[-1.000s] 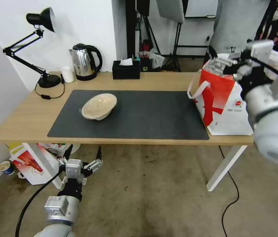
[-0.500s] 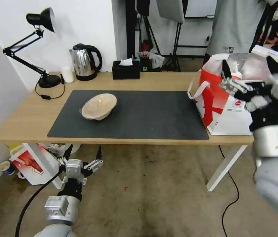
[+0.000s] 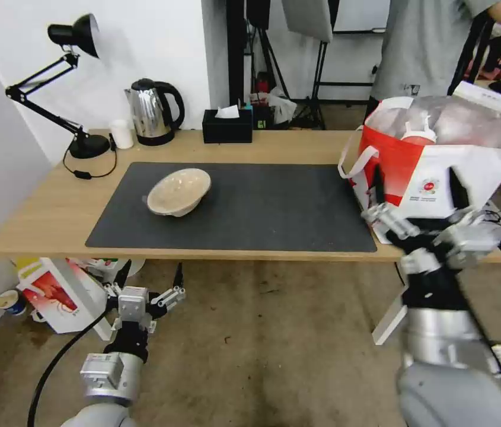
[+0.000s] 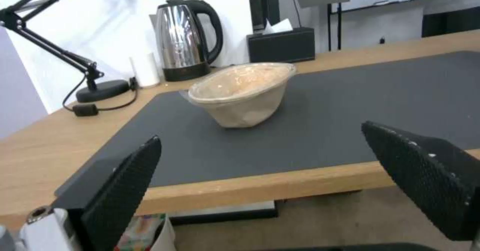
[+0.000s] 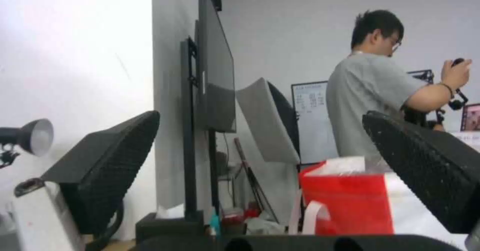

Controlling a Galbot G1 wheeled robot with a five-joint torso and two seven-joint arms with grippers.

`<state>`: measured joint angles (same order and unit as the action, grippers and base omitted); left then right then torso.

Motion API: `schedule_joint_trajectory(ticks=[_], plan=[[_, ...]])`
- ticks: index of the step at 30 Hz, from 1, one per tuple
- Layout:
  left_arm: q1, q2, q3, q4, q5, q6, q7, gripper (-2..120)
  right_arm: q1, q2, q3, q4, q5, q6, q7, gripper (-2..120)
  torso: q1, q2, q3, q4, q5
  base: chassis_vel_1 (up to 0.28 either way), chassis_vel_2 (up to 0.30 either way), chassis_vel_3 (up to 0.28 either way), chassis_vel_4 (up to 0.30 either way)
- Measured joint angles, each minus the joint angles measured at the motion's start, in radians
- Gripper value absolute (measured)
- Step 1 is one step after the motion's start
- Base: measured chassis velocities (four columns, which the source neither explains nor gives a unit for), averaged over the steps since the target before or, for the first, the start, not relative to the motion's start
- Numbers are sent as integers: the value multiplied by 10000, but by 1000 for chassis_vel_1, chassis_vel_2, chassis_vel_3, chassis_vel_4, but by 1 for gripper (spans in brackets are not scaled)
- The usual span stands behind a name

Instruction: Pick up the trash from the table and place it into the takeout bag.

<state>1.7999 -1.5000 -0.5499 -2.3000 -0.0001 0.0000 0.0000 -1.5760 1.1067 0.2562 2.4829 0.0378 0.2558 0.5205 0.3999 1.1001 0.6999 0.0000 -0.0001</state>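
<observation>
Now, starting at your left, the left gripper [image 3: 146, 283] is held just above and in front of the front edge of the long light-wood table [image 3: 42, 213], its black fingers [image 4: 125, 185] spread wide with nothing between them; it looks parked, though its wrist camera sits level with the tabletop and faces the work. On the large dark grey mat [image 3: 250, 207], toward its left half, the shallow beige bowl [image 3: 178, 191] sits tilted with its mouth turned partly up, well apart from both grippers, so by my reading it is the leftover you have yet to collect. Farther back against the wall stand the small white cup [image 3: 122, 134], the steel kettle [image 3: 153, 111] and the black tissue box [image 3: 227, 124], none of them yours to clear. Moving right, the large boxy white-and-red takeout bag [image 3: 416, 190] stands at the table's right end with its foil-lined mouth open upward, ready to receive things, and the red lidded straw cup [image 3: 419, 135] is already inside, its white top poking up. Just in front of the bag, well above table height, your right gripper [image 3: 419, 204] points upward with its fingers splayed apart and empty.
</observation>
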Motion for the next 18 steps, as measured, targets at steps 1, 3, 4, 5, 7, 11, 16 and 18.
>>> schedule_joint_trajectory(ticks=[1,3,4,5,7,11,16,18], plan=[[0,0,0,0,0,0,0,100,-107,86,-217,-70,-283,177,101,100,0,0,0,1,-2,0,0,0,0],[0,0,0,0,0,0,0,100,-327,162,-582,-314,-740,588,251,100,0,-1,1,0,-1,0,0,0,0],[0,0,0,0,0,0,0,100,-327,162,-582,-314,-740,588,251,100,0,-1,1,0,-1,0,0,0,0],[0,0,0,0,0,0,0,100,-425,171,-763,-496,-967,852,357,100,1,0,0,0,0,0,0,0,0],[0,0,0,0,0,0,0,100,-576,177,-1020,-818,-1280,1210,518,100,1,0,1,1,0,0,0,0,0],[0,0,0,0,0,0,0,100,-687,245,-1267,-1092,-1538,1478,613,100,2,-1,1,1,1,0,0,0,0],[1,0,-1,0,0,0,0,100,-816,342,-1730,-1442,-1968,1752,747,100,2,-2,1,1,0,0,0,0,0],[0,0,-1,0,0,0,0,100,-920,427,-1920,-1625,-2287,1950,892,100,2,-2,1,0,0,0,0,0,0]])
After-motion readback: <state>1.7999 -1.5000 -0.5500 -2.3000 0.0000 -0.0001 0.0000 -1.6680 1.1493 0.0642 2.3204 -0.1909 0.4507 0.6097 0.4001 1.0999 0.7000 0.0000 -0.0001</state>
